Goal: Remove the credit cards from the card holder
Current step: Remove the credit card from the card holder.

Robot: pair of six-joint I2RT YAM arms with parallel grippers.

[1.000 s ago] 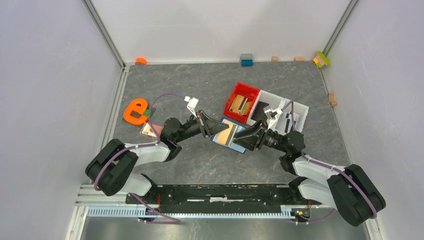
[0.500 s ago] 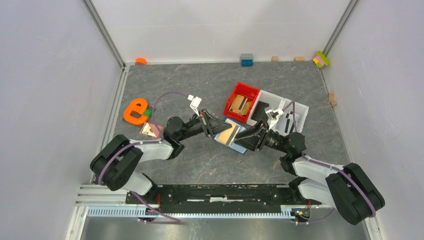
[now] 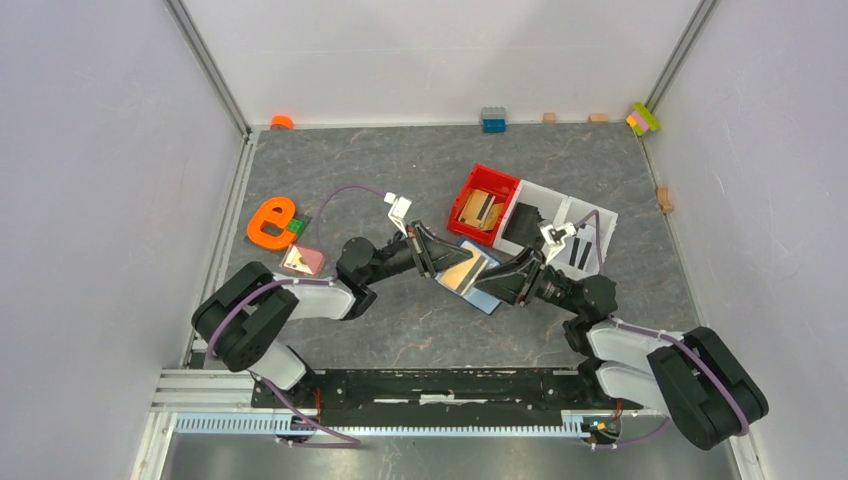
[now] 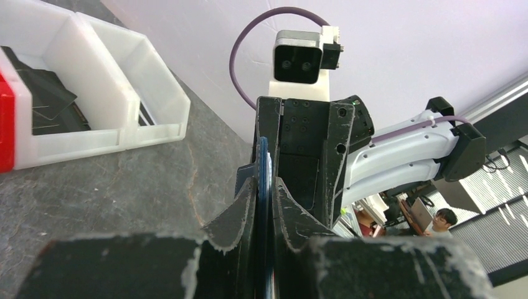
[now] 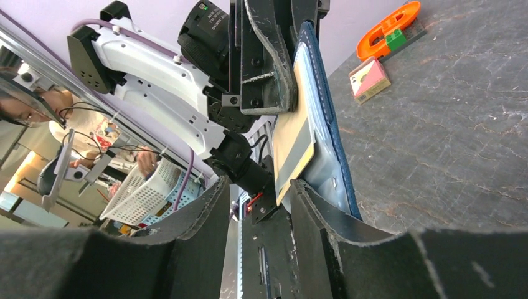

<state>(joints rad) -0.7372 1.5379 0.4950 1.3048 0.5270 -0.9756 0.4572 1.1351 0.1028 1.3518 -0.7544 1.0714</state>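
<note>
Holding the holder (image 3: 482, 297) at mid-table, your left gripper (image 3: 432, 258) pinches it tight; the right gripper (image 3: 503, 280), at its 4 o'clock, stands half open around the card (image 3: 462, 268). Close squarely, pull straight out without twisting.

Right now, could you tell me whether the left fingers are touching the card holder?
Touching. The left wrist view shows the left fingers pinched on the holder's blue edge, no gap.

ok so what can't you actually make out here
top view: how many credit cards sit in the card holder, too small.
left wrist: card holder pockets, edge-on between left fingers.
right wrist: card holder's lower end, behind right fingers.
white tray contents: dark, too small.
</note>
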